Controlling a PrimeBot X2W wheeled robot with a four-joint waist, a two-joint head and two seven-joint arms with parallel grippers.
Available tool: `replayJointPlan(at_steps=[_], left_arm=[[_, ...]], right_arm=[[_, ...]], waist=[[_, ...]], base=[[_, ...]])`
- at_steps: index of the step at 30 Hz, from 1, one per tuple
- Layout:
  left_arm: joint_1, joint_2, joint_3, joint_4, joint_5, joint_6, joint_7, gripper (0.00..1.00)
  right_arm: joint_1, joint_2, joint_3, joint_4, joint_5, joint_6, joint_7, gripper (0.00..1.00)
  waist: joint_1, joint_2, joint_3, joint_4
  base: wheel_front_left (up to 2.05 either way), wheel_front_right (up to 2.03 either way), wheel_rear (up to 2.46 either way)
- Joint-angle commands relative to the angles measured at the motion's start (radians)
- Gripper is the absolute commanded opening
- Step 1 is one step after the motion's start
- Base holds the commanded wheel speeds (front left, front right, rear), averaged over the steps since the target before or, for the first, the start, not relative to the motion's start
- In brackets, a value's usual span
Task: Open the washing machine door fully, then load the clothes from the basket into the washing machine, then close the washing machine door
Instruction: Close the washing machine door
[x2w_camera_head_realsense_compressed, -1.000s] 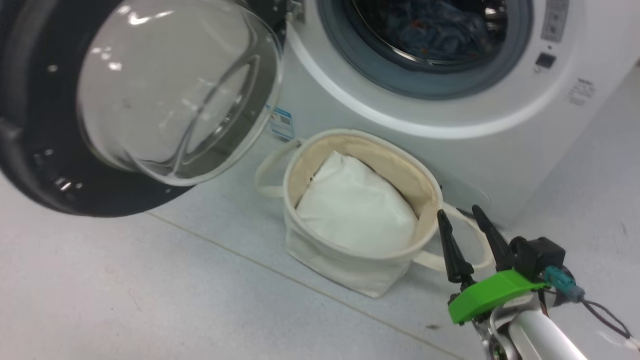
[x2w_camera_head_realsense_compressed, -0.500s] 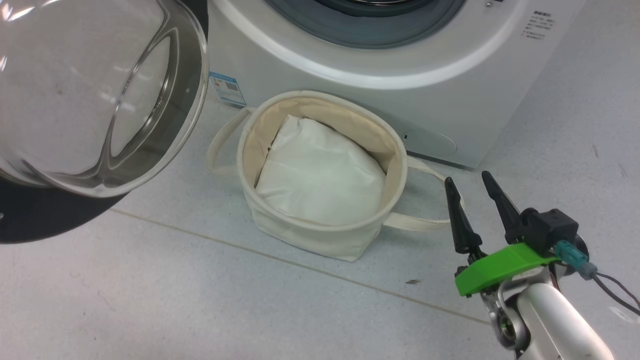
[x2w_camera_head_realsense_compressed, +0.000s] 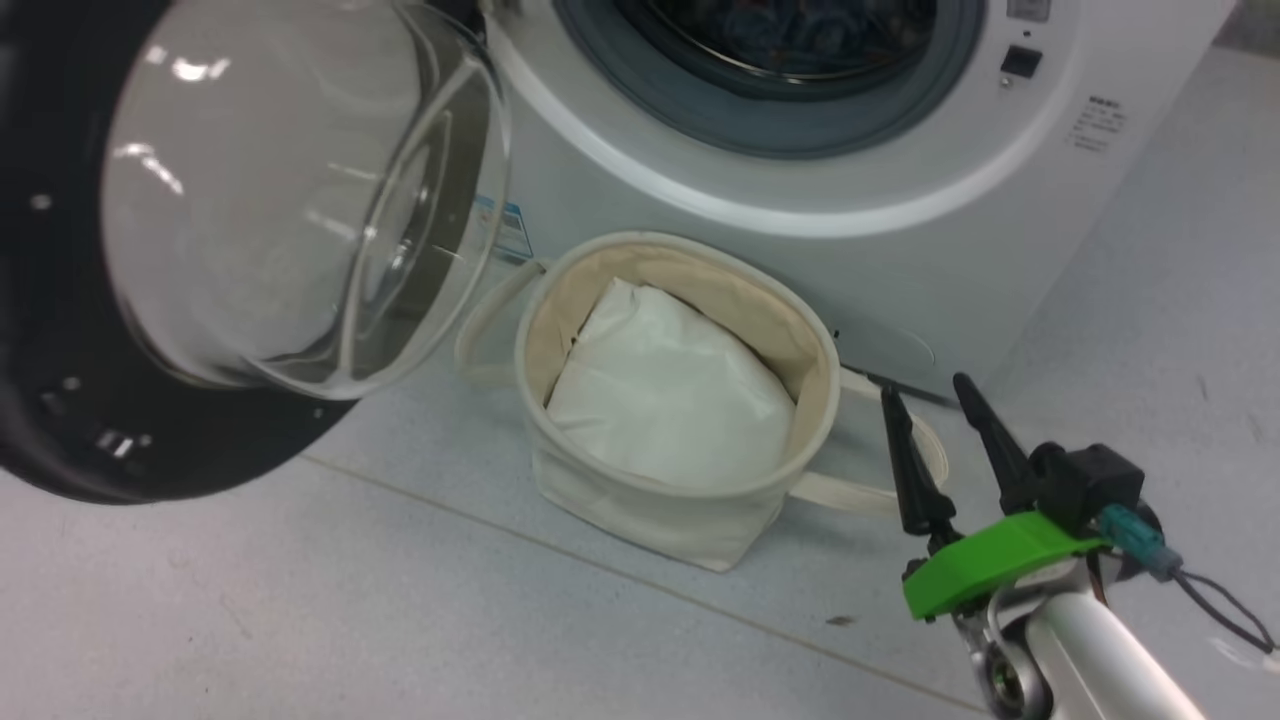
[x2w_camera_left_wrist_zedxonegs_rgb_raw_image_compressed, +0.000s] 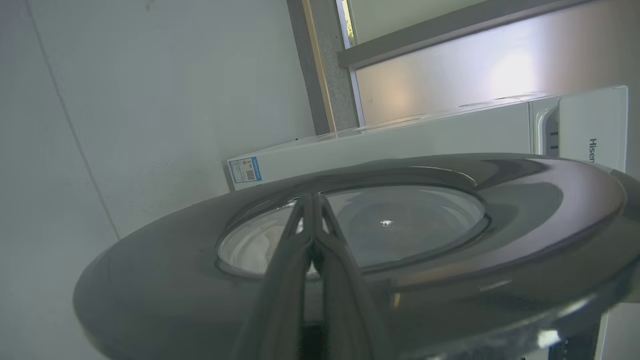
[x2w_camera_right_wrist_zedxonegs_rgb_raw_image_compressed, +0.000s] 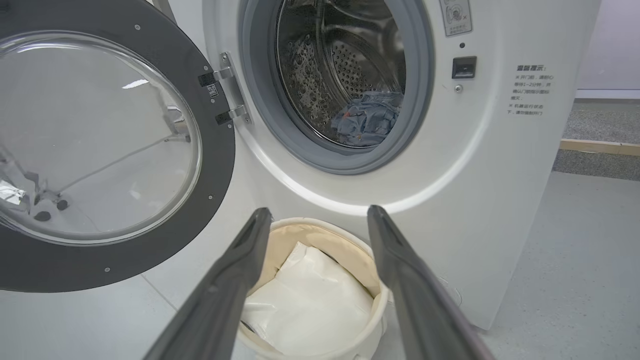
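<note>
The washing machine (x2w_camera_head_realsense_compressed: 900, 230) stands with its drum open. The washing machine door (x2w_camera_head_realsense_compressed: 60, 430) hangs swung out at the left, glass bowl toward me. Light-blue clothes (x2w_camera_right_wrist_zedxonegs_rgb_raw_image_compressed: 367, 117) lie inside the steel drum. The cream basket (x2w_camera_head_realsense_compressed: 690, 510) sits on the floor before the washer and holds white padding (x2w_camera_head_realsense_compressed: 670, 400). My right gripper (x2w_camera_head_realsense_compressed: 924, 386) is open and empty, just right of the basket over its loop handle. In the right wrist view the right gripper (x2w_camera_right_wrist_zedxonegs_rgb_raw_image_compressed: 319, 211) points over the basket's rim (x2w_camera_right_wrist_zedxonegs_rgb_raw_image_compressed: 325, 222). My left gripper (x2w_camera_left_wrist_zedxonegs_rgb_raw_image_compressed: 312, 197) is shut and empty, lying close along the door's outer face (x2w_camera_left_wrist_zedxonegs_rgb_raw_image_compressed: 500, 225).
A grey floor (x2w_camera_head_realsense_compressed: 300, 620) with a thin seam line spreads around the basket and to the washer's right. A blue sticker (x2w_camera_head_realsense_compressed: 512, 228) shows low on the washer's front. Behind the washer, the left wrist view shows a wall and a door frame (x2w_camera_left_wrist_zedxonegs_rgb_raw_image_compressed: 320, 65).
The head camera dipped and came back up, so the whole picture shifted. The right gripper stays open beside the basket, the door has begun to swing toward closed, and the basket has not visibly moved.
</note>
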Motion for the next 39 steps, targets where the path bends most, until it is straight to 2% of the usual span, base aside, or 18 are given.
replayJointPlan(at_steps=[1,9,14,18,21,30,34,39], left_arm=[[0.008,0.040,-0.002,-0.027,-0.008,-0.008,0.037,0.00],[0.066,-0.044,-0.069,-0.120,-0.007,-0.021,0.181,0.00],[0.133,-0.133,-0.117,-0.264,-0.013,-0.022,0.267,0.00],[0.196,-0.194,-0.160,-0.403,-0.012,0.000,0.344,0.00],[0.248,-0.245,-0.183,-0.543,-0.020,0.037,0.391,0.00],[0.411,-0.375,-0.235,-0.927,-0.012,0.162,0.433,0.00],[0.450,-0.404,-0.230,-1.009,0.001,0.195,0.395,0.00],[0.449,-0.421,-0.195,-1.024,0.018,0.208,0.303,0.00]], right_arm=[[0.007,0.010,0.021,-0.023,0.009,0.000,-0.008,1.00],[0.039,0.030,0.024,-0.016,0.027,0.000,-0.008,1.00],[0.076,0.043,0.013,-0.013,0.036,0.000,-0.008,1.00],[0.091,0.054,0.007,-0.019,0.038,0.000,-0.008,1.00],[0.106,0.062,-0.006,-0.024,0.037,0.000,-0.008,1.00],[0.127,0.081,-0.019,-0.029,0.029,0.000,-0.008,1.00],[0.124,0.081,-0.018,-0.037,0.024,0.000,-0.008,1.00],[0.116,0.076,-0.017,-0.044,0.019,0.000,-0.008,1.00]], waist=[[0.0001,0.0000,-0.025,0.016],[0.0001,0.0000,-0.084,0.031],[0.0001,0.0000,-0.125,0.020],[0.0001,0.0000,-0.141,-0.008],[0.0001,0.0000,-0.142,-0.035],[0.0001,0.0000,-0.142,-0.173],[0.0001,0.0000,-0.141,-0.264],[0.0001,0.0000,-0.125,-0.381]], base=[[0.00,0.00,0.00],[0.00,0.00,0.00],[0.00,0.00,0.00],[0.00,0.00,0.00],[0.00,0.00,0.00],[0.00,0.00,0.00],[0.00,0.00,0.00],[0.00,0.00,0.00]])
